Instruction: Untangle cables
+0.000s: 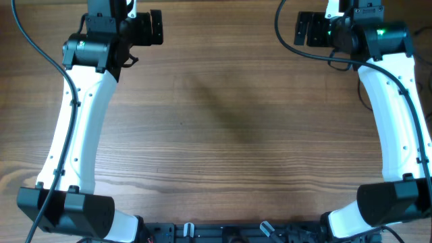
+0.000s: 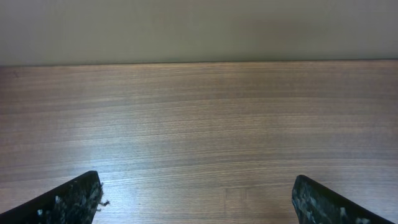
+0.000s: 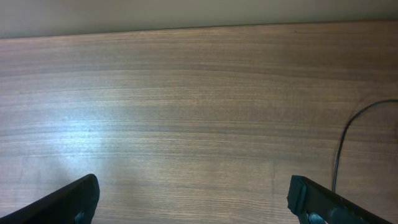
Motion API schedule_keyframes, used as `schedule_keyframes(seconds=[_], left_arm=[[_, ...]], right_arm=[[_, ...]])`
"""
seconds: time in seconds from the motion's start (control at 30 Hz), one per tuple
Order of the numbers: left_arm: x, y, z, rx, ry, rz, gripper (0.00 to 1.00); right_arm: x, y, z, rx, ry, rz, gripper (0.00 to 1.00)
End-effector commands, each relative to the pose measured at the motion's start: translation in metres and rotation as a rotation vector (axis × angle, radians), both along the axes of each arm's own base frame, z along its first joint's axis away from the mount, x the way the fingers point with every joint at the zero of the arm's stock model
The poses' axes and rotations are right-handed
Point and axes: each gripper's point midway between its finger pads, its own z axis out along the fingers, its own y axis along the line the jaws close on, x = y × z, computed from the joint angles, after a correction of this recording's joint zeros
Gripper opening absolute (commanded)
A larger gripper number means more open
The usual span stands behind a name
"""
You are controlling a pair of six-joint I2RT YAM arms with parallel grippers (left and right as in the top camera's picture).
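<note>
The left arm (image 1: 81, 121) is resting at the far left corner. The left jaws are standing spread wide, pinching nothing. Only bare counter (image 1: 223, 135) is showing between them and in front of them. I think they are being held open like this so they are ready to grab. No cables are showing between the two arms, so the arms may be parked at the sides to keep out of the way. The right arm (image 1: 398, 115) is resting at the far right corner. The right jaws are also standing spread wide, holding nothing. A thin black cord (image 3: 341, 149) is lying just outside the right jaws, beside their right tip. I cannot tell if it is one of the cables or the arm's own wire.
</note>
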Motion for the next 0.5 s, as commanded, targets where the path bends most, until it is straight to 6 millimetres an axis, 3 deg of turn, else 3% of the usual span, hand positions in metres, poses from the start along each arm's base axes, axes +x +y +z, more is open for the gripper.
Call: schedule_keyframes(seconds=[0.0, 0.47], left_arm=[[0.0008, -0.0013, -0.0053, -0.016, 0.014, 0.001, 1.00], [0.0002, -0.0012, -0.0060, -0.015, 0.018, 0.001, 1.00]], right_arm=[[0.0053, -0.0016, 0.0032, -0.019, -0.017, -0.001, 1.00], [0.0042, -0.0017, 0.0019, -0.020, -0.010, 0.000, 1.00]])
